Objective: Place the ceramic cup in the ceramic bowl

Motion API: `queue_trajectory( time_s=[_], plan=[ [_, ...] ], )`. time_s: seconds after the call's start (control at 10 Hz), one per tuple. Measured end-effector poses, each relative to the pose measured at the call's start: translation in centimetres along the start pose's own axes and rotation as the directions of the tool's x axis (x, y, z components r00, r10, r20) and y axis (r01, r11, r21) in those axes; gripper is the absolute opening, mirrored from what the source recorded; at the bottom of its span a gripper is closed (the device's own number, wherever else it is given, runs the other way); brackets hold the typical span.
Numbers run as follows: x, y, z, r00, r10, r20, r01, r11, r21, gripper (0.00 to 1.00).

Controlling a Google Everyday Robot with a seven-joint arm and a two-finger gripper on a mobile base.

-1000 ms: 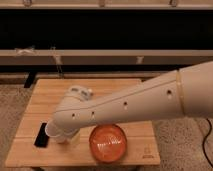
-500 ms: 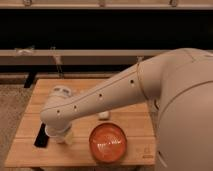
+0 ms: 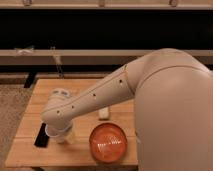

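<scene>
Nearest, robot body [image 3: 175, 115]: a large white rounded shell filled the right side of the view and covered the table's right end.
table [image 3: 30, 150]: light wood with a slatted top; its front edge ran along the bottom of the view.
bowl [image 3: 107, 143]: orange-red, glossy, wide and shallow; it sat upright close to the table's front edge, a little right of the middle.
cup [image 3: 66, 136]: small and pale, it stood on the table at the front left, right under the arm's end. It was left of the bowl, apart from it and outside it, and partly hidden by the gripper.
gripper [image 3: 56, 132]: at the low end of the arm, down at the cup on the table's front left. Whether it was released or clenched on the cup could not be told.
black object [image 3: 41, 135]: flat, dark and long; it lay on the table just left of the gripper, near the left edge.
white block [image 3: 103, 113]: small and rectangular; it lay mid-table, behind the bowl and just below the arm.
arm [image 3: 95, 97]: white with a row of small dark dots; it slanted from the robot body at upper right down to the left across the table.
floor [image 3: 12, 100]: speckled, seen left of the table.
ledge [image 3: 75, 54]: a pale horizontal rail behind the table, with dark space above and below it.
</scene>
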Motion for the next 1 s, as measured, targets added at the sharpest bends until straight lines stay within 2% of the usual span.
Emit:
queue_trajectory(
  time_s=[0.2, 0.3, 0.7, 0.9, 1.0],
  plan=[
    [0.5, 0.0, 1.2, 1.0, 0.018, -0.007, -0.018, 1.0, -0.012, 0.8],
    [0.6, -0.1, 1.7, 1.0, 0.021, -0.013, -0.021, 1.0, -0.015, 0.76],
    [0.8, 0.0, 2.3, 0.999, 0.033, -0.023, -0.033, 0.999, -0.012, 0.37],
    [0.8, 0.4, 2.0, 0.999, 0.044, -0.017, -0.044, 0.999, 0.005, 0.16],
    [0.9, 0.7, 1.3, 0.998, 0.059, -0.004, -0.059, 0.998, 0.027, 0.06]
  ],
)
